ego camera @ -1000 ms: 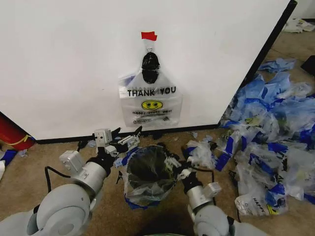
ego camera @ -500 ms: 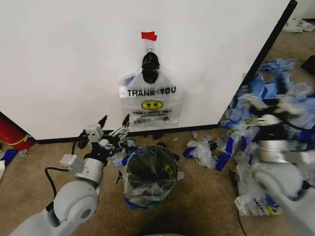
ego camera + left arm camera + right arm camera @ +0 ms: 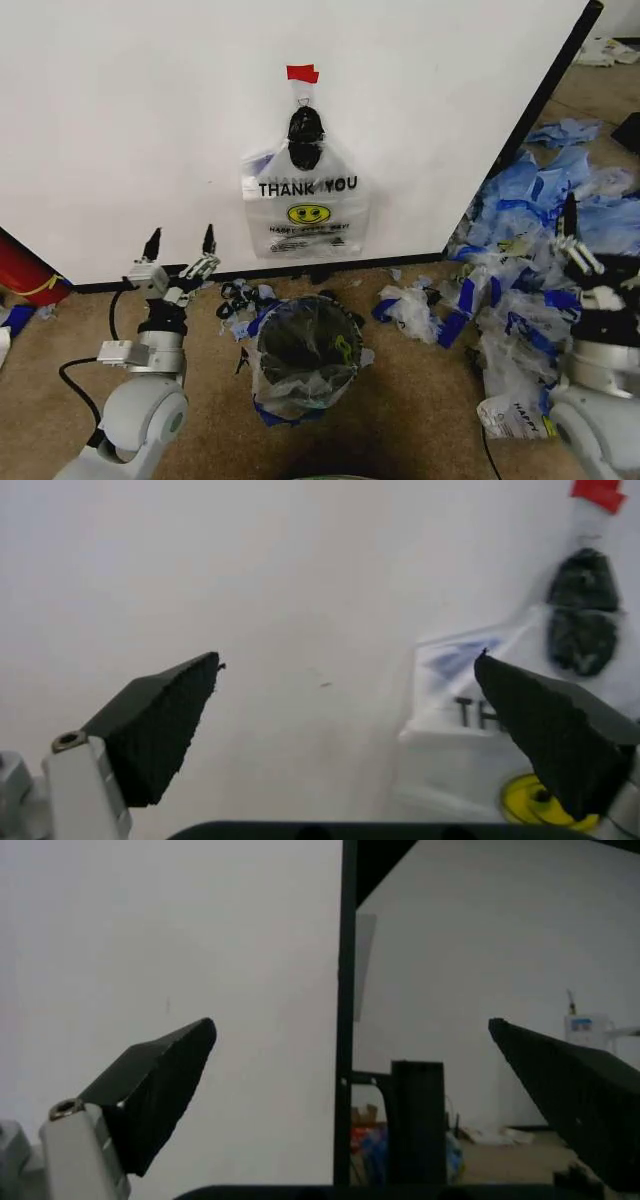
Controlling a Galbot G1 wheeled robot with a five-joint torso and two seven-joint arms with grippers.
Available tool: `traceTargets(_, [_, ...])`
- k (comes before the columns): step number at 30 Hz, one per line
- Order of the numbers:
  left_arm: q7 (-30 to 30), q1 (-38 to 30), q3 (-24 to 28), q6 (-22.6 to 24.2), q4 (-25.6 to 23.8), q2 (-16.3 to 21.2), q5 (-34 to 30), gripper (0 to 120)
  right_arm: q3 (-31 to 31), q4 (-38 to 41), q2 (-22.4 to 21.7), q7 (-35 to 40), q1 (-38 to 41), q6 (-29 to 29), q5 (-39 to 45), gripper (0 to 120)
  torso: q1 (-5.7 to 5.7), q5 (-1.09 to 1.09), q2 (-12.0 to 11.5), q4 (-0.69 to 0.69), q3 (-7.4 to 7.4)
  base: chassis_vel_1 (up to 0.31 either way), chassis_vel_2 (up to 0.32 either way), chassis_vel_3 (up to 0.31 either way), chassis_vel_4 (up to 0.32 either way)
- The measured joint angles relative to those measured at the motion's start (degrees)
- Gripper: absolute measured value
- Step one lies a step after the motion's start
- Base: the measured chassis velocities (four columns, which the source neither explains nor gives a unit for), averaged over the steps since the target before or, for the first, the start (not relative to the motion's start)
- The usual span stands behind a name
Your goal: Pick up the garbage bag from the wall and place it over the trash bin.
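The garbage bag (image 3: pixel 305 205), see-through with a yellow smiley and "THANK YOU", hangs from a black hook (image 3: pixel 305 125) under red tape on the white wall (image 3: pixel 120 130). Below it on the carpet stands the black mesh trash bin (image 3: pixel 262 352), with a clear blue-handled bag draped over its rim. My left gripper (image 3: pixel 182 232) is open, fingers pointing up at the wall, left of the bag and apart from it. In the left wrist view the left gripper (image 3: pixel 348 660) faces bare wall, the garbage bag (image 3: pixel 470 735) beside one finger. My right gripper (image 3: pixel 578 230) (image 3: pixel 350 1021) is open at far right.
A big heap of blue-and-clear plastic bags (image 3: pixel 540 270) covers the floor right of the wall's black edge (image 3: pixel 545 95). A red cylinder (image 3: pixel 22 272) stands at the far left by the wall. Black and blue scraps (image 3: pixel 240 295) lie between my left gripper and the bin.
Both arms pulled away from the bin. The left gripper moved left and turned its fingers up toward the wall; the right arm swung out to the far right above the bag heap.
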Motion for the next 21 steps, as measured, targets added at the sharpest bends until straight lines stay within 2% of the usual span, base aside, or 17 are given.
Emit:
traceTargets(5, [2.0,1.6,-2.7,-1.7,0.9,-2.4,2.1,100,-2.6,-0.4,3.3,0.1,-2.4,0.8,-4.5,100,0.00,-0.01,0.0,0.01,0.00,0.000,0.000,0.000,0.000])
traceTargets(8, [3.0,3.0,-3.7,-1.0,0.6,-2.9,2.1,100,-4.7,-0.6,4.7,0.1,-3.2,0.1,-6.7,100,0.00,-0.02,0.0,0.01,0.00,0.000,0.000,0.000,0.000])
traceTargets(16, [8.6,6.1,-6.4,-0.1,-1.7,-3.5,-1.7,100,-9.4,0.2,5.3,0.0,-2.7,-5.3,-6.1,100,0.00,-0.01,0.0,0.01,0.00,0.000,0.000,0.000,0.000])
traceTargets(21, [10.1,7.7,-8.2,-0.3,-2.3,-3.3,-2.5,100,-11.4,-0.8,5.7,0.1,-0.9,-7.0,-6.4,100,0.00,-0.01,0.0,0.02,0.00,0.000,0.000,0.000,0.000])
